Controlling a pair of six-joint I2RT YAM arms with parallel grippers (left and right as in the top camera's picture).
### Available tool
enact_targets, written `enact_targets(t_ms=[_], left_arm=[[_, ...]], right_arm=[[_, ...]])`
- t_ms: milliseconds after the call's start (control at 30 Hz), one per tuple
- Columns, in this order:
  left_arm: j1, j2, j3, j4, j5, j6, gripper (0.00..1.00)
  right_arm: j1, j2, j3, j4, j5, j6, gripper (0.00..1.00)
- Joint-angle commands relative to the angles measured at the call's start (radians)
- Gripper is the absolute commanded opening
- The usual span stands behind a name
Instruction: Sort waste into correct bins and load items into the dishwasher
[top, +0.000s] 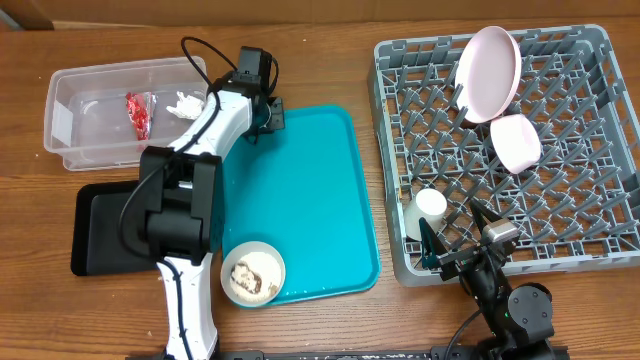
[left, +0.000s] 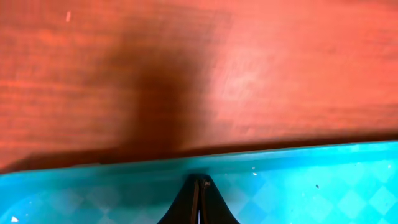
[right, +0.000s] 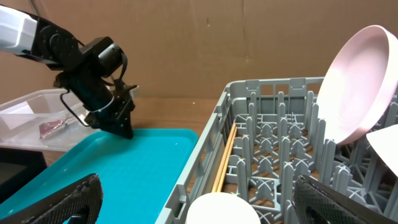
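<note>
A wooden table (top: 330, 60) fills the overhead view. The left gripper (top: 272, 116), clenched on nothing, hangs at the far corner of the teal plastic serving tray (top: 310, 190). The right gripper (top: 455, 228) is spread wide over the large grey plastic dish rack (top: 600, 160), beside the small white cup (top: 431, 204). The crumpled red wrapper (top: 138, 110) lies in the clear rectangular plastic tub (top: 70, 90).

The left wrist view shows its fingers (left: 193, 202) pressed together above the tray's rim.

In the right wrist view, thin wooden chopsticks (right: 224, 155) lie along the rack's wall.
</note>
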Motion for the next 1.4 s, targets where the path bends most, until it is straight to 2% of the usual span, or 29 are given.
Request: enact_targets(t_ms=[0,433,633,1033,1367], left_arm=[[0.0,0.085,-0.03,0.044,0.029,-0.014,0.04],[-0.058,0.085,0.006,0.12,0.019,-0.001,0.04],[-0.049,0.085,0.062,0.119,0.035,-0.082,0.04],[-0.051,0.088,0.08,0.134,0.003,-0.093,0.04],[-0.047,0.089,0.08,0.054,-0.009,-0.1,0.04]], right_arm=[[-0.005,-0.008,-0.01,0.005,0.005,0.003,1.0],[-0.005,-0.008,-0.01,0.005,0.005,0.003,1.0],[-0.005,-0.008,-0.01,0.005,0.005,0.003,1.0],[-0.005,-0.008,-0.01,0.005,0.005,0.003,1.0],[-0.005,-0.008,-0.01,0.005,0.005,0.003,1.0]])
